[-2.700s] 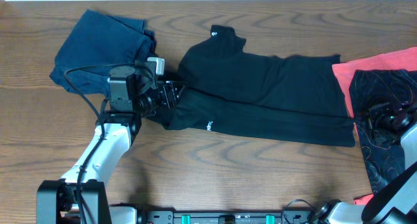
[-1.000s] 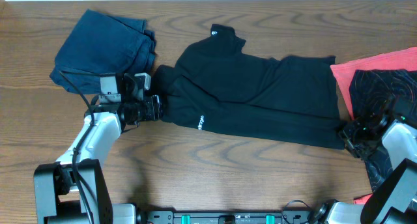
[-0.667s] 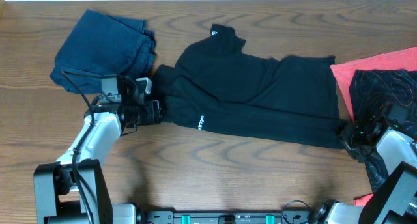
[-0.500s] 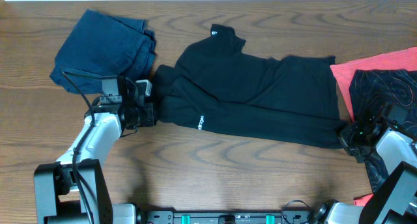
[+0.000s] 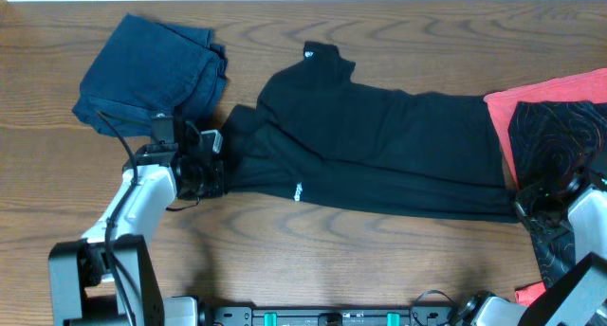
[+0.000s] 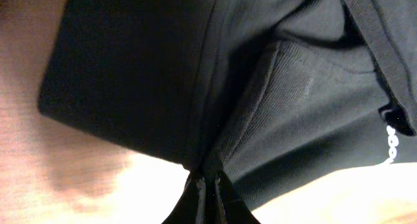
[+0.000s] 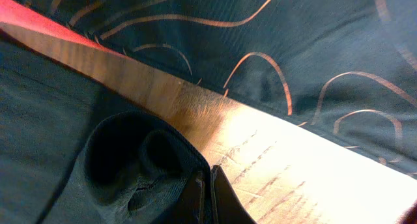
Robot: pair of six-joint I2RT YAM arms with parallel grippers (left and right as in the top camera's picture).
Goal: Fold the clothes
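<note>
- Two robot arms reach in from the near edge of the desk [image 5: 360, 260], one at each end of a black T-shirt [image 5: 379, 155].
- On the left side, the left tool [image 5: 214, 168] is clamped on the shirt's left end. Its wrist view shows the fingertips [image 6: 195, 198] pressed together on a tuck of black cloth just above the wood.
- By the right edge, the right tool [image 5: 524, 205] is clamped on the shirt's near right corner. Its wrist view shows a bunched roll of dark fabric caught between the closed fingers [image 7: 195, 191].
- Across the middle of the desk, the T-shirt lies stretched from left to right. A long crease runs along its length, and a small white logo print [image 5: 297, 190] shows near its near edge.
- One of the shirt's sleeves points toward the far edge, with a small white mark showing.
- At the right edge, a red garment [image 5: 541, 94] lies partly under a dark patterned garment [image 5: 560, 141] marked with thin orange curves. The shirt's right end meets the red cloth.
- In the far left corner, a blue garment [image 5: 147, 70] sits in a loose folded heap, just beside the shirt's left end.
</note>
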